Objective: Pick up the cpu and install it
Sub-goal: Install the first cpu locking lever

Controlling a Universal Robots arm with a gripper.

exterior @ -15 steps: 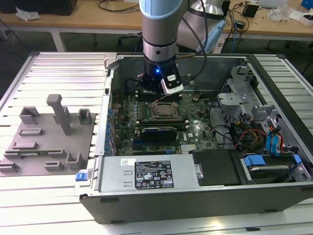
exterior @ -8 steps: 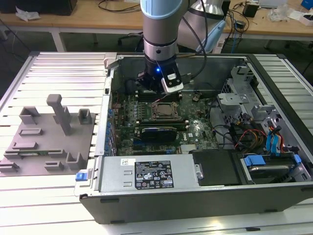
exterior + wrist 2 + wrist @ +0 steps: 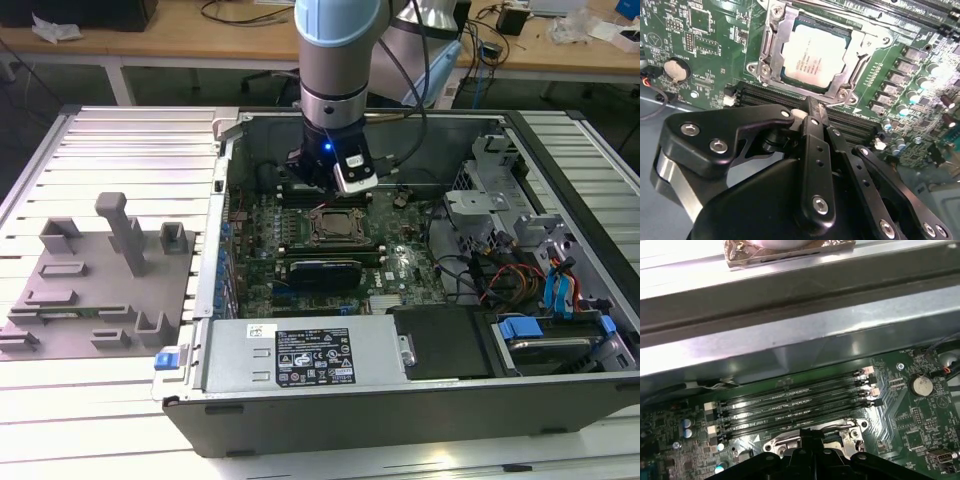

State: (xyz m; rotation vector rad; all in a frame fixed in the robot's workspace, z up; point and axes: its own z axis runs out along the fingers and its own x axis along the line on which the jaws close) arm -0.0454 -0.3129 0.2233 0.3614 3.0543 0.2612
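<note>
The cpu (image 3: 812, 56) is a silvery square chip lying flat inside the metal-framed socket (image 3: 771, 47) on the green motherboard (image 3: 700, 35). In the second wrist view my gripper (image 3: 816, 107) hangs just beside the socket's edge, over the black memory slots, shut with nothing between its fingers. In the exterior view the gripper (image 3: 327, 185) hovers inside the open computer case, just behind the socket (image 3: 335, 225). The first wrist view shows the black gripper (image 3: 812, 450) in front of the socket frame (image 3: 790, 444).
A grey plastic tray (image 3: 95, 290) with upright blocks lies on the slatted table at the exterior view's left. Inside the case stand a power supply (image 3: 300, 355), a drive cage with blue clips (image 3: 545, 320) and loose cables (image 3: 490, 275). The case's steel wall (image 3: 790, 335) is close behind the memory slots (image 3: 795, 402).
</note>
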